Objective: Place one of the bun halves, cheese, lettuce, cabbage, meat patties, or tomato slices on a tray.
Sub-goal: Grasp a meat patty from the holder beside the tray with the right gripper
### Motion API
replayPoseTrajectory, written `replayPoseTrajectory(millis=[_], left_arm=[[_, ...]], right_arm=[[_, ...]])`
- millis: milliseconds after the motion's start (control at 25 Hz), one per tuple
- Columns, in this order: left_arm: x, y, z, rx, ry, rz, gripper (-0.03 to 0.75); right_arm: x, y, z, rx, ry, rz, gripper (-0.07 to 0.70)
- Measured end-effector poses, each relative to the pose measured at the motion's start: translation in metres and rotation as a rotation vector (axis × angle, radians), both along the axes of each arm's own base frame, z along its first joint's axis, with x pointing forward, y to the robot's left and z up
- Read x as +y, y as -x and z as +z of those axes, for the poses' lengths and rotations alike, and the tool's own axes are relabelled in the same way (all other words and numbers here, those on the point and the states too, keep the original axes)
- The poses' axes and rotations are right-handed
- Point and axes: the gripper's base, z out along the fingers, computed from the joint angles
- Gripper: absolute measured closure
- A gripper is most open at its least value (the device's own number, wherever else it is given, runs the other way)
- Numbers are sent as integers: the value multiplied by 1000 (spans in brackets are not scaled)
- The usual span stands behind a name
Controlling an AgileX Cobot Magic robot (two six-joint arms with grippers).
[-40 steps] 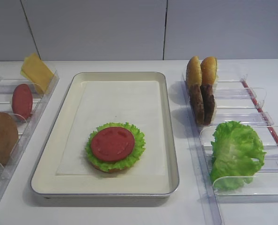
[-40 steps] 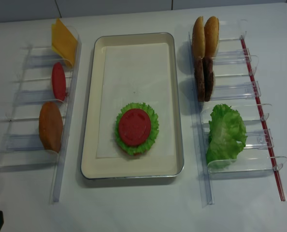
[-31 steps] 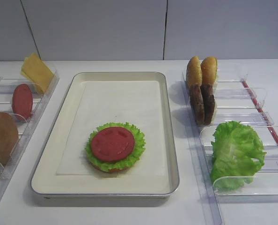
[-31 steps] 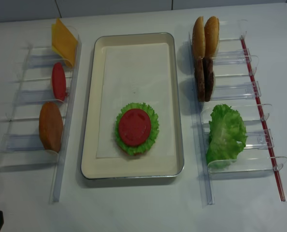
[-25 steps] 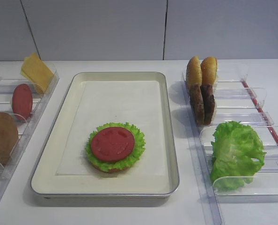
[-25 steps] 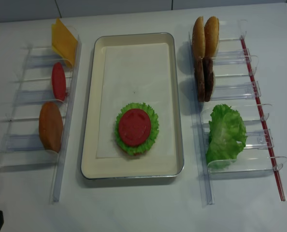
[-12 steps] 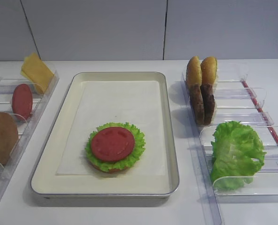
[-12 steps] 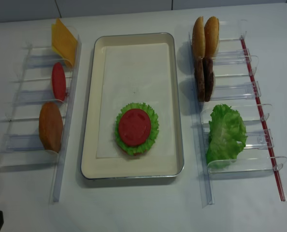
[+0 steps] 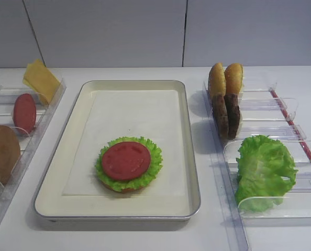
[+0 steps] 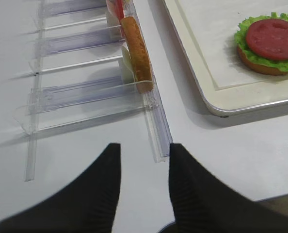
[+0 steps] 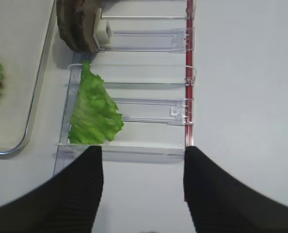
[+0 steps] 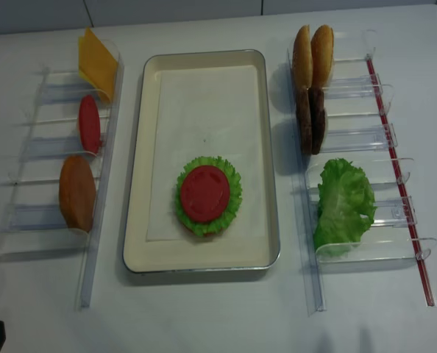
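On the tray (image 9: pixel 193 157) (image 12: pixel 274 184) lies a bun half topped with lettuce and a tomato slice (image 9: pixel 125 160) (image 12: pixel 204 193). The right rack holds upright bun halves (image 9: pixel 225 78), meat patties (image 9: pixel 226 116) (image 11: pixel 78 24) and lettuce (image 9: pixel 264 170) (image 11: pixel 93 109). In the left rack stand cheese (image 9: pixel 40 80), a tomato slice (image 9: pixel 24 113) and a bun half (image 9: pixel 2 151) (image 10: pixel 136 46). Cabbage is out of view. My right gripper (image 11: pixel 141 150) hangs open and empty over the right rack's near end. My left gripper (image 10: pixel 145 145) is open and empty by the left rack's near end.
Clear plastic racks (image 12: pixel 351 140) (image 12: pixel 49 147) flank the tray on both sides, and the right one has a red strip (image 11: pixel 188 73) along its outer edge. A white wall stands behind the table. Bare tabletop lies in front of the tray.
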Motion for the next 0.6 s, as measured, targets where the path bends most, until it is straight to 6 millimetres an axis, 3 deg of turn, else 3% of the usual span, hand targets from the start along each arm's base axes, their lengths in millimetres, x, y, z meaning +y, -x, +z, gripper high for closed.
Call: replayPoseTrajectory(millis=[360,600], left_arm=[[0,0,0,0,0,0,491],[0,0,0,0,0,0,491]], right_arm=[[2,-55,14,118,-99,20,242],[20,-78,16,176,-134,91,241]])
